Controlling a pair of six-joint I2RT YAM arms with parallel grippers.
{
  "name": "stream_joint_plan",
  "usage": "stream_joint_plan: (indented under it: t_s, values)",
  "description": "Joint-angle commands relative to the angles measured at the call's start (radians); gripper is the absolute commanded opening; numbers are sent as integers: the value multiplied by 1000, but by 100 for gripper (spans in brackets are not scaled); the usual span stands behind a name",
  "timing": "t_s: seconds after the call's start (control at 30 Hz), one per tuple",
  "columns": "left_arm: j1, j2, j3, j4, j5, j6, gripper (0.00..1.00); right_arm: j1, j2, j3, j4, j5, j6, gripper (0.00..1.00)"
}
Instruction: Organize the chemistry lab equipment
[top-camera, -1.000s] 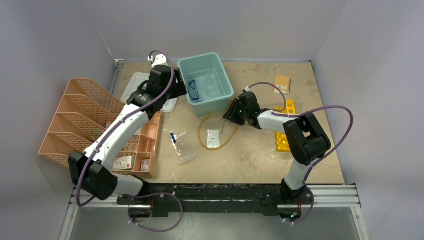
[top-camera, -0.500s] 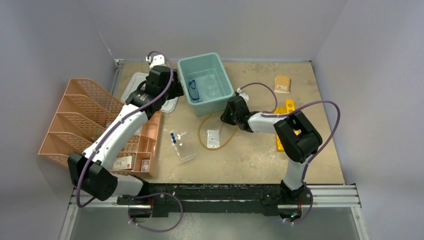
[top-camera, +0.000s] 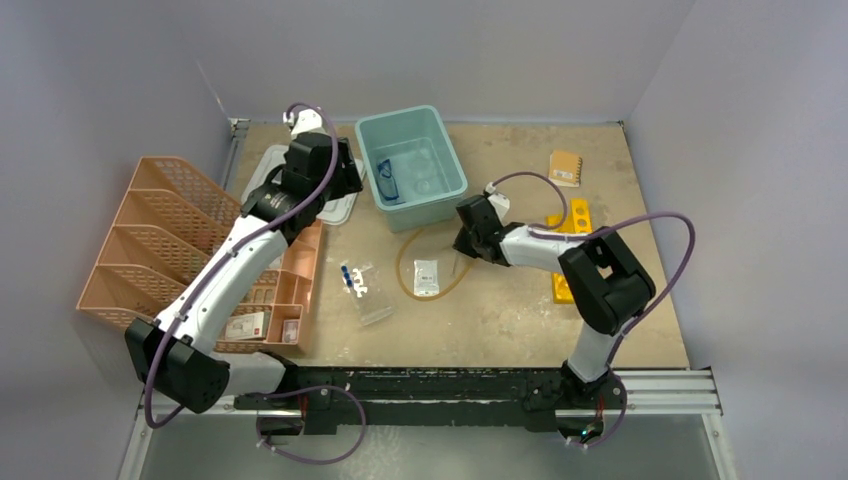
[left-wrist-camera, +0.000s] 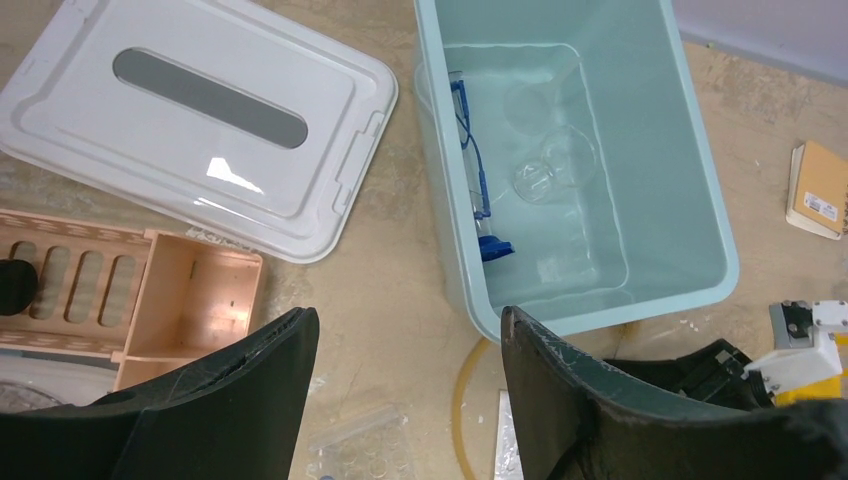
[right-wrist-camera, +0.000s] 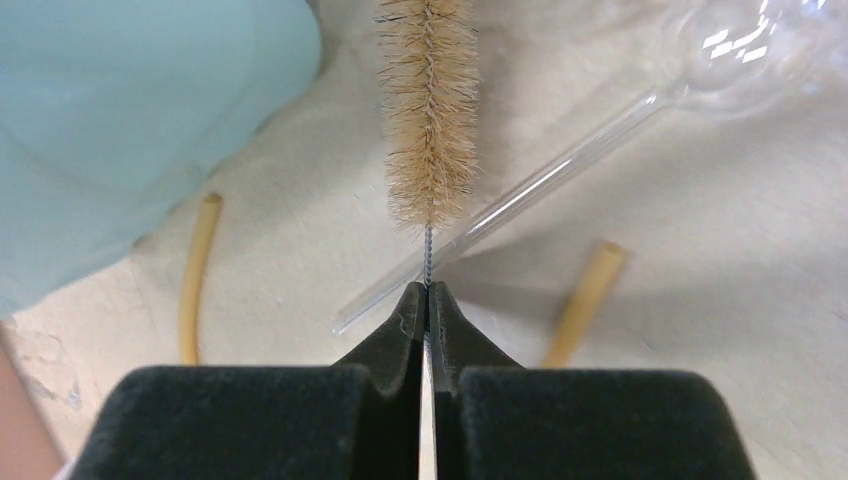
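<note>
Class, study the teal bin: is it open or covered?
Open. The teal bin has no lid on, the safety glasses show inside, and a white lid lies flat beside it.

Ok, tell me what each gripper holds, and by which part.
The right gripper pinches the tan-bristled wire brush by its thin wire stem, just below the bristles. The left gripper is open, holding nothing.

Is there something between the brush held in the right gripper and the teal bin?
Yes, amber tubing on the table. The brush, pinched in the right gripper, has the near wall of the teal bin to clear.
</note>
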Motion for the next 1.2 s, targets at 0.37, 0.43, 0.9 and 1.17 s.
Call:
stream_joint_plan:
  t_s: [0.37,0.43,0.9,1.17]
  values:
    - [7,-67,-21,35,37,-11,66,-2,-458,28,-152,201,-212,0]
    - [7,-72,-21,35,43,-20,66,-4,-473,84,-150,185,-303,0]
    - [7,-66,-42,61,35,-121,65,-9,-197,541,-144,-267,-606,0]
    - [9,-20,17,49,-77,-140,65,0,52,746,-207,-358,-682,0]
